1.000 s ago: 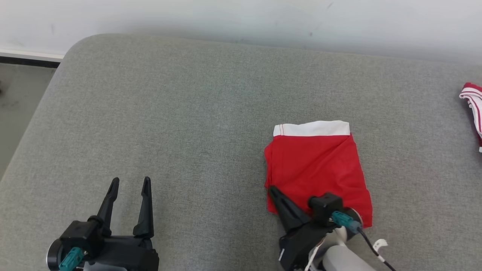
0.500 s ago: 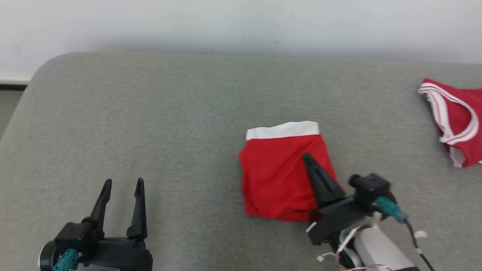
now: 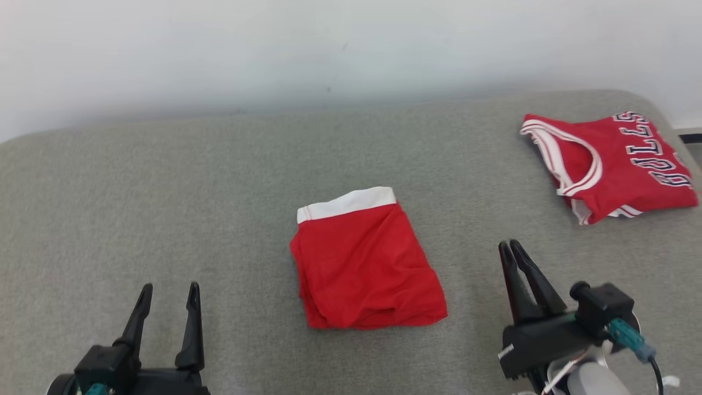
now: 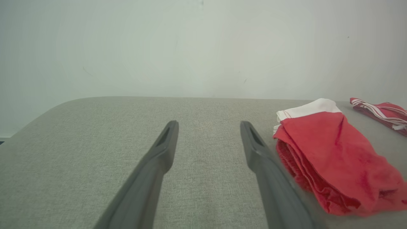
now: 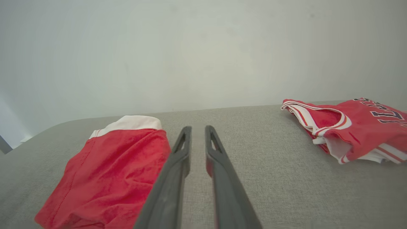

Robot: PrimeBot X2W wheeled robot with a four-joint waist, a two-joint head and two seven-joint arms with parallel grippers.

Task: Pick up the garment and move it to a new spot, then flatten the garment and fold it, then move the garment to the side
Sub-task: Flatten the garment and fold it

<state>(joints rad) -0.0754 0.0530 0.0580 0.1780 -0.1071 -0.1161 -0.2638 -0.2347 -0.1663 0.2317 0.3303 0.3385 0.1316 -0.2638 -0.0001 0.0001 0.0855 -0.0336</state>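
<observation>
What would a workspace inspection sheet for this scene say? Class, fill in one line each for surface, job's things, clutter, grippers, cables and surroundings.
Surface: grey fabric cushion, flat, rounded corners.
Job's things: red shorts with white waistband, folded, mid-cushion, touched by neither gripper.
Clutter: red jersey with white trim, far right, apart from the shorts.
Grippers: left gripper open, empty; right gripper slightly open, empty, beside the shorts.
Cables: black cable with teal plug at the right wrist.
Surroundings: pale wall behind the cushion.

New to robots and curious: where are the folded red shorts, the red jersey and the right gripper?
folded red shorts (image 3: 364,269): head view, middle of the cloth.
red jersey (image 3: 615,164): head view, red front panel.
right gripper (image 3: 508,244): head view, between its fingertips.
</observation>
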